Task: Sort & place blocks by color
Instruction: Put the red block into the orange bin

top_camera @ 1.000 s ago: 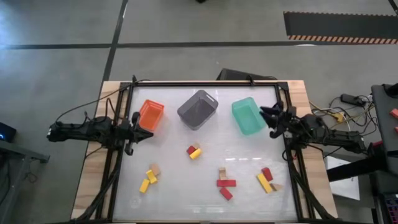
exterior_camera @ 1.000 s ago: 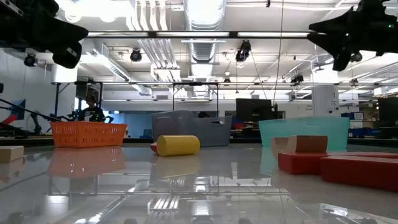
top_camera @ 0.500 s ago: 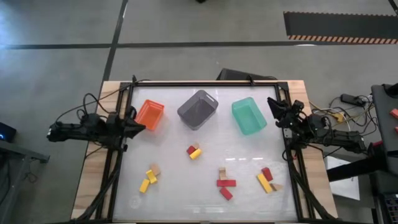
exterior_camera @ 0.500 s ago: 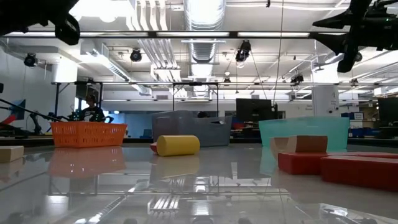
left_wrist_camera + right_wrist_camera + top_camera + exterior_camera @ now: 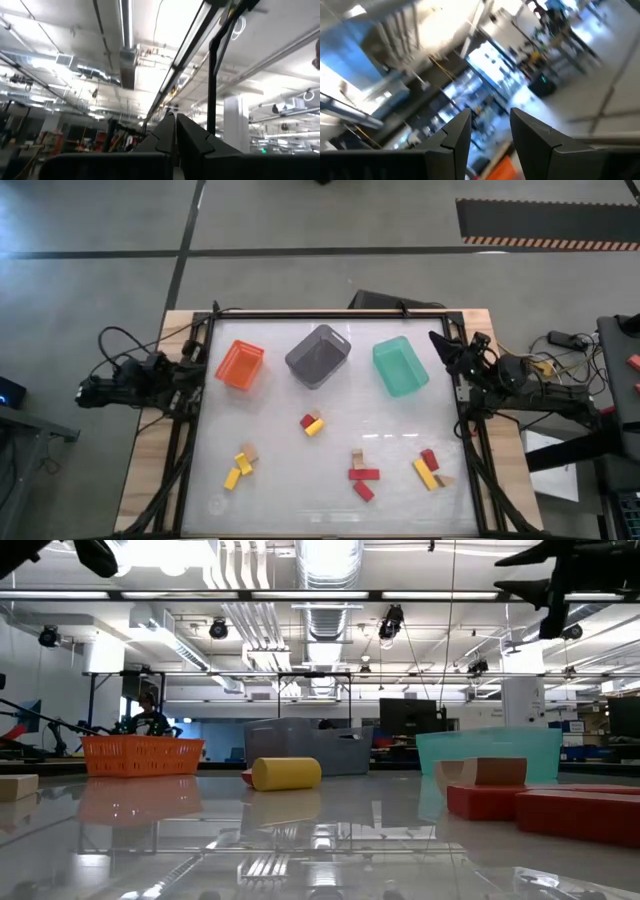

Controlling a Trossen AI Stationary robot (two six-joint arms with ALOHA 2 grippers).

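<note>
The blocks lie in four loose groups on the white table: red and yellow ones (image 5: 312,423) in the middle, yellow and tan ones (image 5: 240,464) near the left, red ones (image 5: 362,476), and a red, yellow and tan group (image 5: 430,470) near the right. My left gripper (image 5: 175,131) is shut and empty, tipped upward at the table's left edge (image 5: 192,370). My right gripper (image 5: 490,131) is open with nothing between its fingers, raised at the right edge (image 5: 440,345) beside the green bin.
Three bins stand in a row along the far side: orange (image 5: 240,365), grey (image 5: 318,355) and green (image 5: 400,366). A black frame (image 5: 330,313) borders the table. Loose cables lie on the floor to the right (image 5: 550,365).
Both grippers have drawn back from over the table toward their own side edges and risen. The left one has tipped upward. The right one has rolled about its own axis. The blocks and bins have stayed in place.
</note>
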